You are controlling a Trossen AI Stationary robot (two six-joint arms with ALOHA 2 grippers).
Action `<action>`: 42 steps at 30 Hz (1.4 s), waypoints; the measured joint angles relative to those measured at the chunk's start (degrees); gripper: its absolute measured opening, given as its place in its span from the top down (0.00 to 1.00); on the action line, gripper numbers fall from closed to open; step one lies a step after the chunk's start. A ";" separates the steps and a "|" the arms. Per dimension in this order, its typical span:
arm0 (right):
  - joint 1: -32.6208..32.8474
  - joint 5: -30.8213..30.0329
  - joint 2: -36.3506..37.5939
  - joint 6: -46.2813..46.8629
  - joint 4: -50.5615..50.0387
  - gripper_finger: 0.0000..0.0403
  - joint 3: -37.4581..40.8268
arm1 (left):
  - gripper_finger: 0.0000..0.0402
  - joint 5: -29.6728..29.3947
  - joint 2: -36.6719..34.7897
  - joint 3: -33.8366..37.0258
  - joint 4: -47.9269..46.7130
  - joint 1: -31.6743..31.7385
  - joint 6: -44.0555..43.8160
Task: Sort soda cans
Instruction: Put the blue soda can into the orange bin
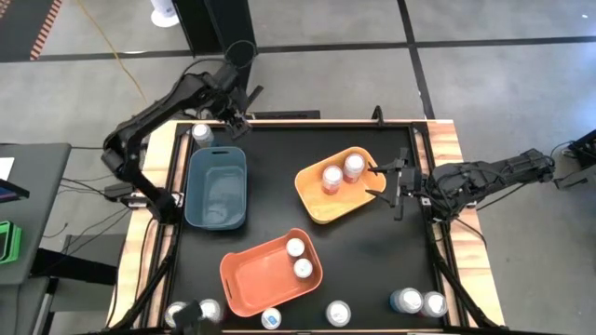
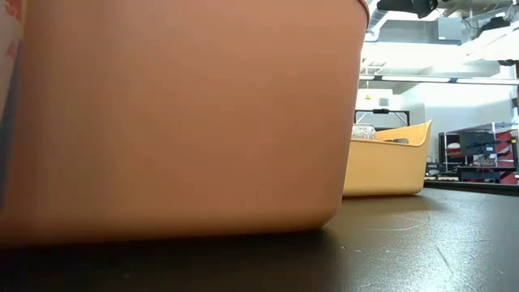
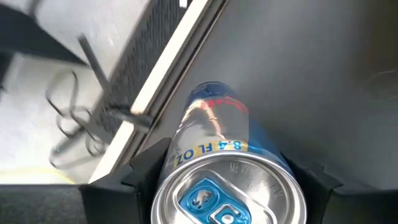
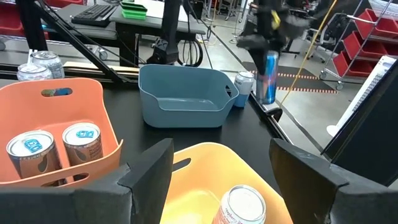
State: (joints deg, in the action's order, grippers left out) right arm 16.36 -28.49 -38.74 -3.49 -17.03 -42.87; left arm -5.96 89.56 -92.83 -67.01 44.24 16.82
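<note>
My left gripper (image 1: pixel 237 116) hovers over the table's far-left corner, shut on a blue-and-silver soda can (image 4: pixel 268 78). Another can (image 1: pixel 202 135) stands on the table just behind the empty blue bin (image 1: pixel 216 186). The yellow bin (image 1: pixel 317 200) holds two pink cans (image 1: pixel 332 177), and the orange bin (image 1: pixel 256 274) holds two brown cans (image 1: pixel 295 247) with blue tabs. Several more cans (image 1: pixel 337 313) stand along the near edge. My right gripper (image 1: pixel 384 181) is open at the yellow bin's right rim and touches nothing. My left gripper pinches the blue-and-silver can between its two fingers (image 3: pixel 146 177), at the can's upper part (image 3: pixel 205 149) just below the silver top. The fingers come from above, pointing down. The can hangs upright below them, lifted clear of the table.
The table has a raised wooden border (image 1: pixel 447 140) and a black top. In the low view the orange bin's wall (image 2: pixel 178 113) fills most of the picture, with the yellow bin (image 2: pixel 389 158) behind it. Bare black surface lies between the bins and toward the right edge (image 1: pixel 391 251).
</note>
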 joint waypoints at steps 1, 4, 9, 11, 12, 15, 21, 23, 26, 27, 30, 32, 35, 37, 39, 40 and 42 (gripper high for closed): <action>0.00 -0.01 0.00 0.00 0.01 0.30 0.00 | 0.43 -0.40 -1.21 -0.13 -0.11 -1.57 -0.46; 0.00 -0.02 0.01 0.02 0.00 0.30 0.00 | 0.43 -1.50 -4.64 -0.14 -0.57 -6.96 -2.10; 0.00 -0.02 0.00 0.33 0.19 0.30 0.00 | 0.43 -3.57 -9.61 -0.14 -0.51 -16.74 -5.72; 0.00 -0.02 0.00 0.38 0.42 0.30 0.00 | 0.43 -4.05 -11.15 -0.13 -0.51 -20.69 -7.34; 0.00 -0.02 0.00 0.45 0.42 0.30 0.00 | 0.43 -4.37 -11.76 -0.14 -0.51 -22.70 -8.14; 0.00 -0.02 0.01 0.50 0.43 0.30 0.00 | 0.43 -5.54 -13.24 -0.14 -0.51 -28.74 -10.40; 0.00 -0.02 0.00 1.14 0.90 0.30 0.00 | 0.43 -6.35 -14.29 -0.13 -0.55 -39.53 -13.79; 0.00 -0.02 0.02 1.15 0.92 0.30 0.00 | 0.43 -6.56 -14.27 -0.12 -0.63 -42.79 -14.99; 0.00 -0.02 0.00 1.71 0.89 0.30 0.00 | 0.43 -6.75 -14.25 -0.12 -0.64 -47.49 -16.59; 0.00 -0.02 0.00 1.88 0.91 0.30 0.00 | 0.43 -6.75 -14.25 -0.12 -0.62 -48.93 -17.17; 0.00 -0.02 0.00 1.99 0.88 0.30 0.00 | 0.43 -6.73 -14.25 -0.12 -0.62 -53.04 -18.80; -0.01 -0.02 0.00 1.99 0.87 0.30 0.00 | 0.43 -6.50 -14.25 -0.12 -0.60 -55.63 -19.93; 0.00 -0.02 0.01 1.99 0.87 0.30 0.00 | 0.43 -4.93 -14.25 -0.12 -0.56 -59.02 -22.10; 0.00 -0.02 0.02 1.99 0.83 0.30 0.00 | 0.43 -4.23 -13.88 -0.12 -0.54 -60.90 -24.16; -0.01 -0.02 0.01 1.95 0.83 0.30 0.00 | 0.43 -3.51 -13.65 -0.12 -0.54 -62.53 -25.79; 0.00 -0.02 0.02 1.95 0.82 0.30 0.00 | 0.43 -3.25 -13.38 -0.12 -0.44 -63.29 -26.71; 0.00 -0.02 0.01 1.95 0.84 0.30 0.00 | 0.43 -3.34 -12.57 -0.13 0.49 -64.31 -27.87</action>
State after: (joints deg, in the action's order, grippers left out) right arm 16.36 -28.51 -38.74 -1.54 -16.20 -42.87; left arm -9.30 76.99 -92.95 -66.53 -20.08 -11.04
